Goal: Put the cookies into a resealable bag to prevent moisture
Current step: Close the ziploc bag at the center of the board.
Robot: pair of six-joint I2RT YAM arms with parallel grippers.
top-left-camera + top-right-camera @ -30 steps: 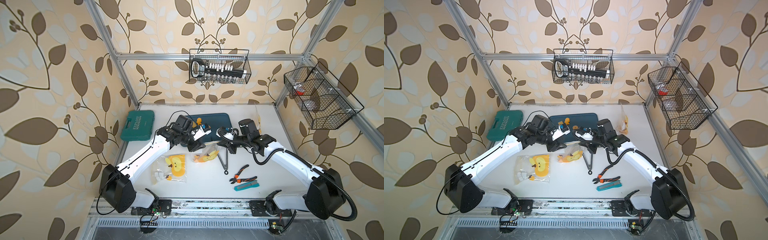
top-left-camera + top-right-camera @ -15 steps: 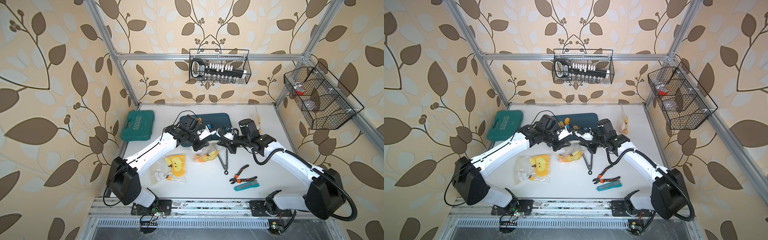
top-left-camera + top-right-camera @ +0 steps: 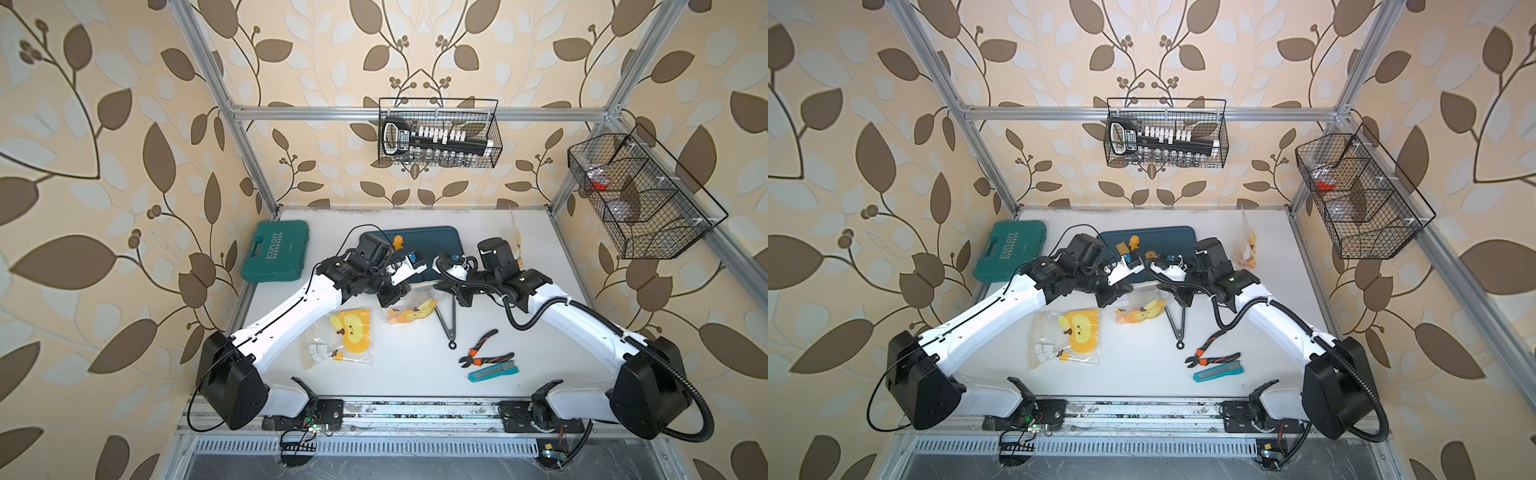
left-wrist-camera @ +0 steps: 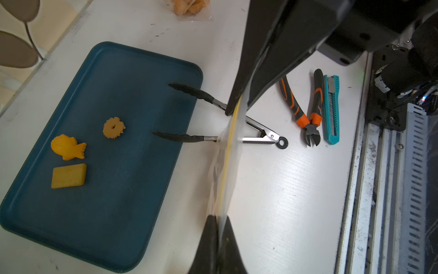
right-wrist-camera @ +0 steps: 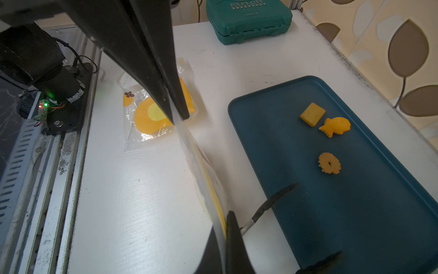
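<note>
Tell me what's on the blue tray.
An orange fish cookie, flower cookie and square cookie, plus the tongs' black tips. In both top views, arms hide part of the tray.

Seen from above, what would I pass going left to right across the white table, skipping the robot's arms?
Green plastic tool case → flat clear bag printed with a yellow apple → black-tipped metal tongs → orange-handled cutting pliers.

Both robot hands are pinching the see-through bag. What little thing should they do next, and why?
Probably ease the bag mouth open. The left gripper and right gripper are both shut on its top edge, and three cookies sit loose on the blue tray.
</note>
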